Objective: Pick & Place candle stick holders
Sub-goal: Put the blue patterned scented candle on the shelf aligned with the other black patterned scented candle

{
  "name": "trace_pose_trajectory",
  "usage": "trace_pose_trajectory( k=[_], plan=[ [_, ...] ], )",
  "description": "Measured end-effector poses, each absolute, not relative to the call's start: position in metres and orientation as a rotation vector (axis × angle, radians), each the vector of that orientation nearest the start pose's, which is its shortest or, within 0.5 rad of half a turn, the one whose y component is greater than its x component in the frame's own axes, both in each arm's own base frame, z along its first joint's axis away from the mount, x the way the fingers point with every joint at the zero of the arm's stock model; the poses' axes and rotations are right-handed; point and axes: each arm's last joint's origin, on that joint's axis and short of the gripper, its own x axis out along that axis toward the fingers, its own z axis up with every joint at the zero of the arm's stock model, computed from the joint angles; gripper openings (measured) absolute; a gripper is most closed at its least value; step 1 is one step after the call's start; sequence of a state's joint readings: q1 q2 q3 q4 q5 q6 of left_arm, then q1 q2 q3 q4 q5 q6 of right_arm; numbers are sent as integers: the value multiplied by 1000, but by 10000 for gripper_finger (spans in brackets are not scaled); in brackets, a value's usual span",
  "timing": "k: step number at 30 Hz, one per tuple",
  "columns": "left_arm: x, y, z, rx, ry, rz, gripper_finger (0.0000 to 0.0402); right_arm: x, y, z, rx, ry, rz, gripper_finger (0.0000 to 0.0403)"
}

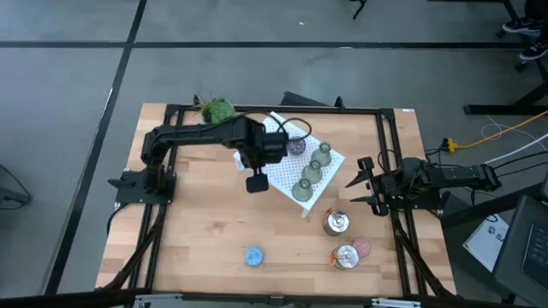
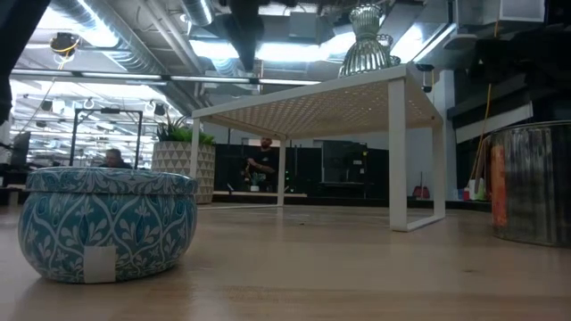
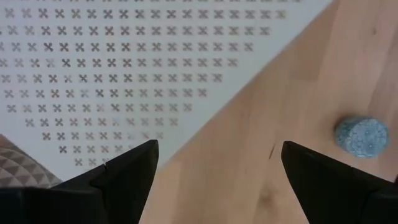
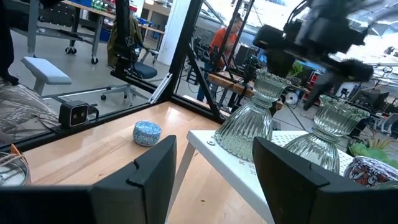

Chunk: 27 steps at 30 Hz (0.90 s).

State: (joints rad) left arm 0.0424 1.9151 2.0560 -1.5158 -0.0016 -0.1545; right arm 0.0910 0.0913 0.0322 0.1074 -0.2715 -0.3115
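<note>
Left arm stretched from its base at the tabletop's (image 1: 205,231) left edge across toward the middle, elbow bent, wrist turned down. Left claw (image 1: 255,181) hanging above the near-left corner of the white perforated stand (image 1: 276,177), fingers spread wide, nothing between them. From the left wrist view, both dark fingers (image 3: 124,177) parted over the stand's edge and bare wood, blue candle stick holder (image 3: 361,137) off to one side.

Right arm held raised at the right edge of the tabletop, forearm pointing inward. Right claw (image 1: 360,181) just off the stand's right corner, fingers partly apart, holding nothing.

Three olive-green bell-shaped holders (image 1: 312,171) standing in a row on top of the stand, purple holder (image 1: 296,145) beside them near the far side. Two shiny silver holders (image 1: 336,223) on the tabletop near the right front, pink holder (image 1: 361,247) just beside the nearer one. Blue holder alone near the front edge, well apart from the rest. Green potted plant (image 1: 217,110) at the far-left corner.
</note>
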Motion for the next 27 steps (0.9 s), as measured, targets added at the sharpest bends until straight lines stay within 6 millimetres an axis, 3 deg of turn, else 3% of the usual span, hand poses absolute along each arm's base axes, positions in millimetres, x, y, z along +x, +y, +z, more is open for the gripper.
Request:
trace_pose_trajectory(
  k=[7, 17, 27],
  plan=[
    [358, -20, 353, -36, 1354, 196, 336, 100, 17, 178, -312, -104, 353, 215],
    [359, -70, 346, 51, 1300, 111, 336, 100, 17, 178, -312, -105, 352, 215],
    [352, -117, 345, 27, 1240, 126, 336, 100, 17, 178, -312, -105, 352, 215]
  ],
)
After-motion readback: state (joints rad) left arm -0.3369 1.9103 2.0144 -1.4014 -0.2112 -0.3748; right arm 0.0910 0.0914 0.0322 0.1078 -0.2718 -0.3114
